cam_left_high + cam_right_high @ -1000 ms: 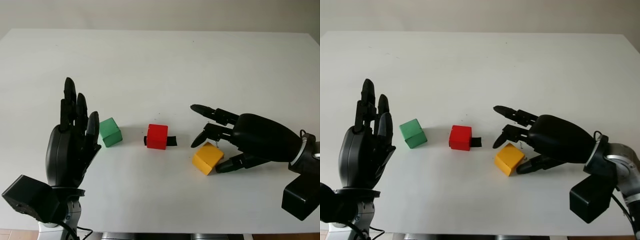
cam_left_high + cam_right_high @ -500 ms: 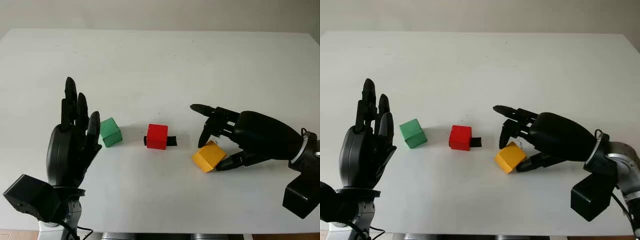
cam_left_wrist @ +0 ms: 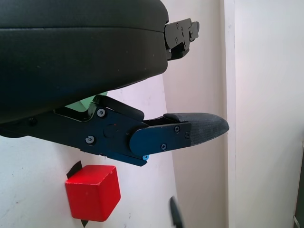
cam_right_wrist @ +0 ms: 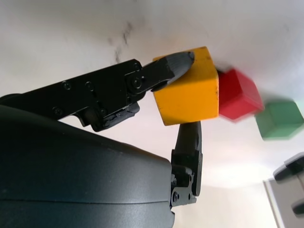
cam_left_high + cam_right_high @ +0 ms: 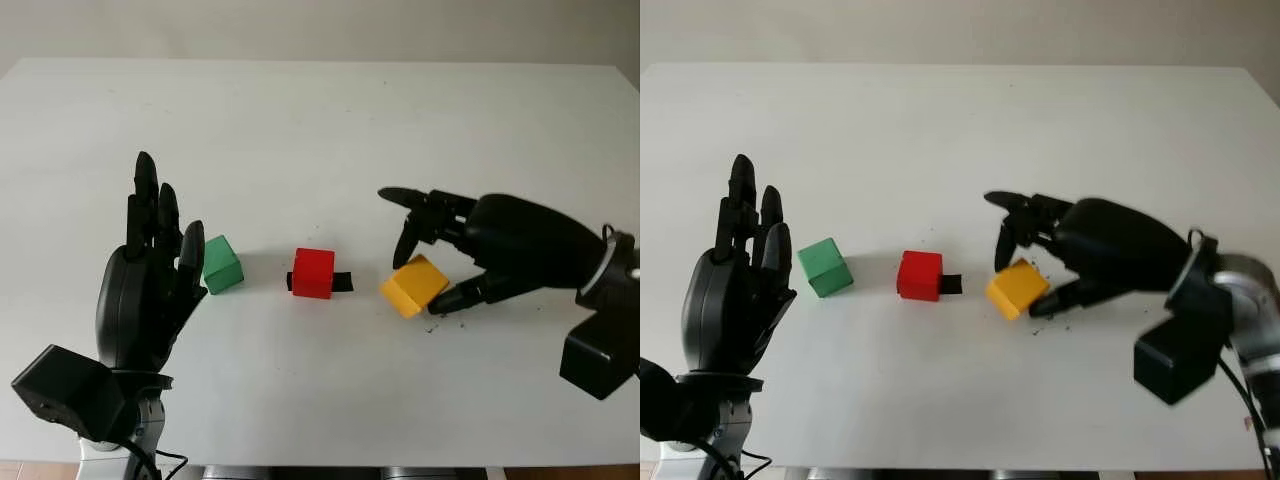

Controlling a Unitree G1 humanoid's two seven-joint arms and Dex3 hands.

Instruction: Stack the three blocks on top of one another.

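Right hand pinches the yellow block just right of the red block; left hand open near the green block.

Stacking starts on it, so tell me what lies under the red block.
A black strip sticks out from under the red block, flat on the white table. How far it runs beneath is hidden by the block.
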